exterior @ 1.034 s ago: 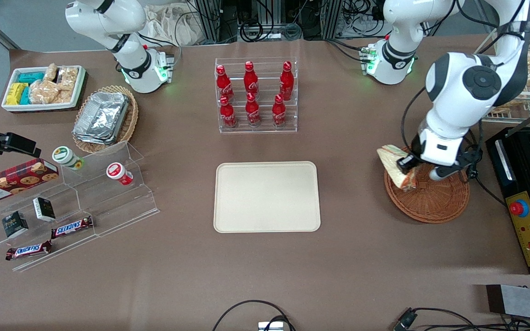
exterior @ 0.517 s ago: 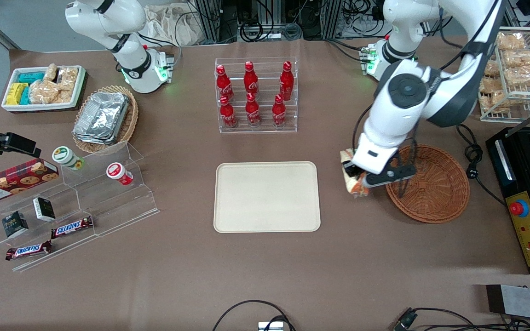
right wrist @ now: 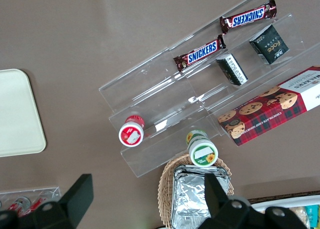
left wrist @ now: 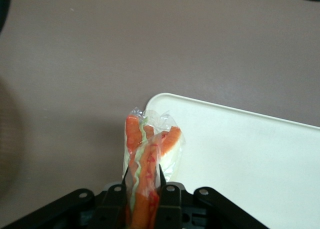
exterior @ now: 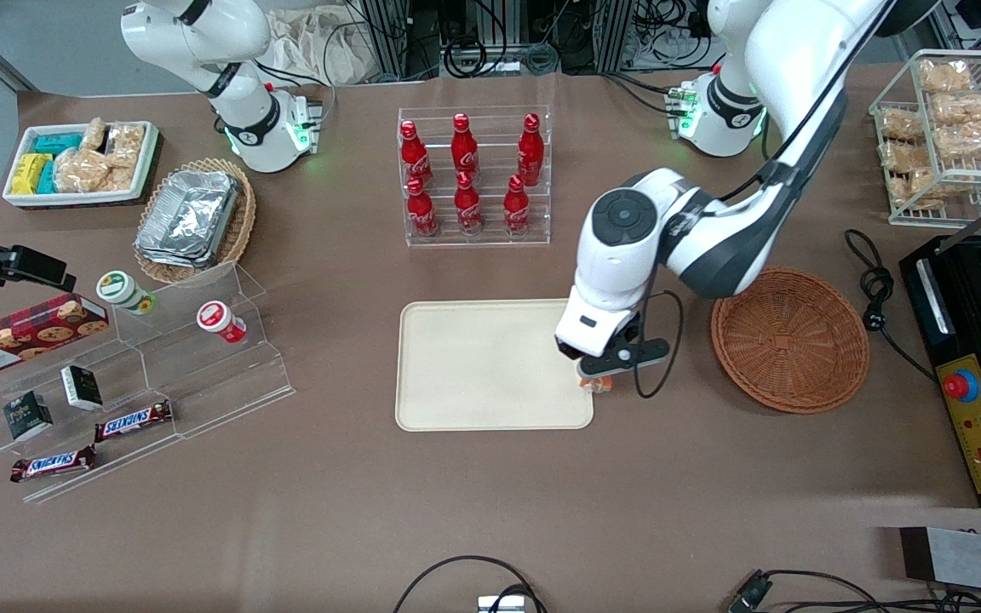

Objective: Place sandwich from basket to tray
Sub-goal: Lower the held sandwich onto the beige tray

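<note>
- So, I've got the left arm's black two-finger gripper (left wrist: 145,189) pinched tight on the wrapped triangular sandwich wedge (left wrist: 150,161), white bread with green, red and orange filling; fingers (left wrist: 123,191) press on both flat faces, filling edge facing the wrist camera.
- Held edge-on like that, I'd say, so the wedge hangs straight down and can be lowered flat-side or edge-first without slipping out of its clear wrap.
- In the front view the gripper (exterior: 597,375) hangs over the rim of the flat cream-beige rectangular plastic tray (exterior: 490,364), at the corner nearest the basket; only an orange bit of sandwich (exterior: 598,385) peeks out below the wrist.
- Wrist view agrees: the sandwich sits just above the rounded tray corner (left wrist: 240,154), partly over the brown tabletop (left wrist: 75,64).
- Round reddish-brown woven wicker basket (exterior: 790,340) sits near, toward the working arm's end, nothing in it.
- My call: transport nearly done; needs a bit more travel inward over the tray, then lower and release. Risk is dropping it on the rim.
</note>
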`<state>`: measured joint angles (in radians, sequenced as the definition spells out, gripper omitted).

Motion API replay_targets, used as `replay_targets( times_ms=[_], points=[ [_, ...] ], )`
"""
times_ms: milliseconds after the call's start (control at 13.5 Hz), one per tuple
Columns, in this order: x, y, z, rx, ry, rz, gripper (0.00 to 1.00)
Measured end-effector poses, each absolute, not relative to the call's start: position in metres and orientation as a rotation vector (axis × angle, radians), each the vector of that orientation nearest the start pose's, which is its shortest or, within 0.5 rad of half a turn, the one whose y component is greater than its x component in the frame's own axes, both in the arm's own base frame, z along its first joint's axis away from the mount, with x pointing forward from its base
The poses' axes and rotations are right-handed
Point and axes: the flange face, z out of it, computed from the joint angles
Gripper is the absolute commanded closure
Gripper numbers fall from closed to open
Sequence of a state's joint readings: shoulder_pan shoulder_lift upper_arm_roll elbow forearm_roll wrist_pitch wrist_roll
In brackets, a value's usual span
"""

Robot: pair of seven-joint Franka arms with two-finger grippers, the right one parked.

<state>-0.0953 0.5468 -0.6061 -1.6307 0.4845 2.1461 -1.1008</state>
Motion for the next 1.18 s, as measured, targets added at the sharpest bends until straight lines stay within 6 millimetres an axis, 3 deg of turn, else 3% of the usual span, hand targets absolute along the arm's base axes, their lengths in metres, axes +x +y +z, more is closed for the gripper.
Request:
replay_targets(
  times_ms=[222, 739, 1182],
  points=[
    [0.574, -0.402, 0.332, -3.124, -0.363, -0.189, 0.96],
    [0.573, -0.423, 0.281, -3.125, -0.235, -0.227, 0.90],
    [0.569, -0.435, 0.260, -3.136, -0.163, -0.256, 0.90]
  ],
)
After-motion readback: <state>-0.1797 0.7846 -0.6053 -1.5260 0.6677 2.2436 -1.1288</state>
